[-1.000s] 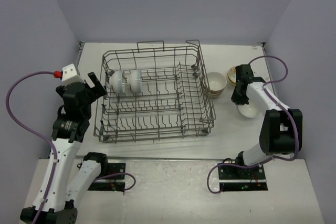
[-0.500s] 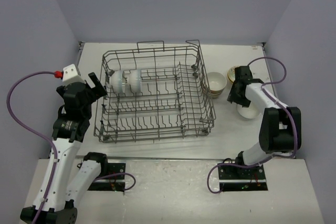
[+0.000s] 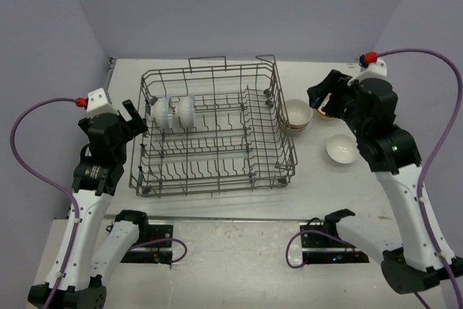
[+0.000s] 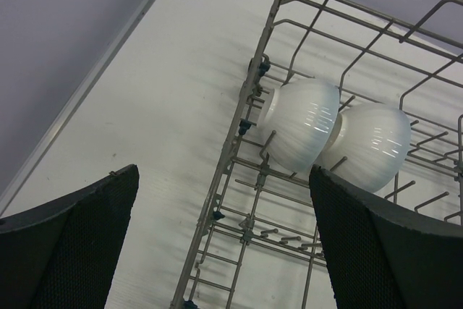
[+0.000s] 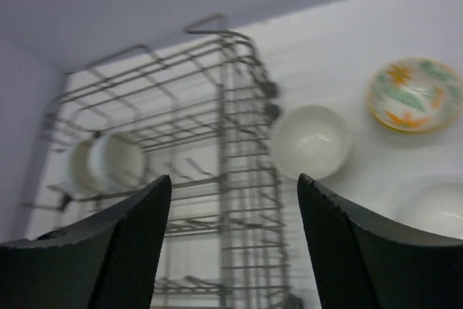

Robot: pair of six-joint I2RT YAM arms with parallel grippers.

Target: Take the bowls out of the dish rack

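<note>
The grey wire dish rack [image 3: 283, 151] sits mid-table with two white bowls [image 3: 160, 111] [image 3: 185, 111] on edge between tines at its back left. My left gripper [image 3: 134, 117] hovers open just outside the rack's left side; its wrist view shows those bowls [image 4: 300, 132] [image 4: 372, 146] beyond its fingers. My right gripper [image 3: 323, 99] is raised right of the rack, open and empty. On the table below it are a tan bowl with a cream inside [image 3: 296, 115], a floral bowl [image 5: 414, 95] and a white bowl [image 3: 341, 150].
The rack's [image 5: 231, 142] loop handle [image 3: 207, 60] rises at its far rim. Walls close the table at the back and both sides. Cables loop from both wrists.
The right gripper opened, left the white bowl on the table and rose away toward the back. The left arm has not moved.
</note>
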